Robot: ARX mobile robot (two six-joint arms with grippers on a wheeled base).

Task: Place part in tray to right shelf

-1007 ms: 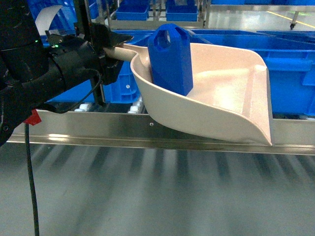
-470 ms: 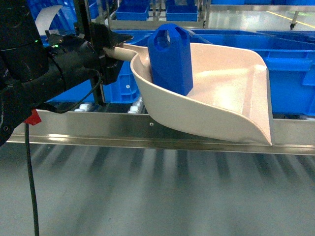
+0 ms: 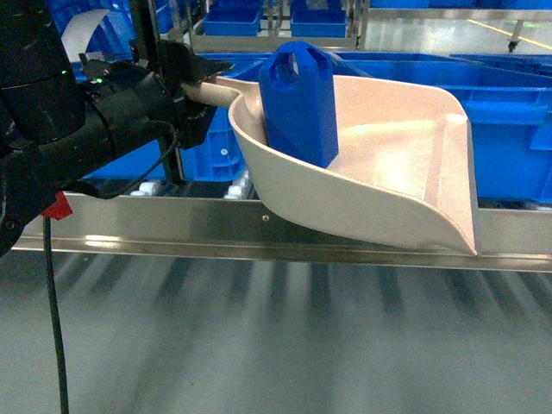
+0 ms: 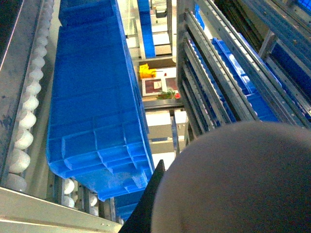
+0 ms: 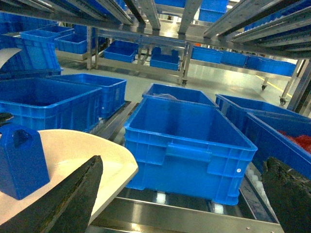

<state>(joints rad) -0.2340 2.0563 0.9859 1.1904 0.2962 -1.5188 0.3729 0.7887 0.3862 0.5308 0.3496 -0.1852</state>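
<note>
The cream tray (image 3: 388, 172) hangs tilted over the right shelf's steel front rail (image 3: 172, 228), its lip low at the right. My left gripper (image 3: 198, 90) is shut on the tray's handle at the left. The blue part (image 3: 300, 103) stands upright inside the tray against its back wall. In the left wrist view the tray's underside (image 4: 243, 184) fills the lower right, beside one black finger (image 4: 146, 208). My right gripper (image 5: 180, 199) is open with nothing between its fingers, just right of the tray (image 5: 82, 155) and the part (image 5: 22, 160), above the rail (image 5: 170, 218).
Big blue crates (image 3: 509, 129) sit on the shelf's white rollers (image 4: 24, 126) right behind the tray; one crate (image 5: 187, 145) faces the right gripper. More crates and racks stand farther back. Grey floor lies below the rail.
</note>
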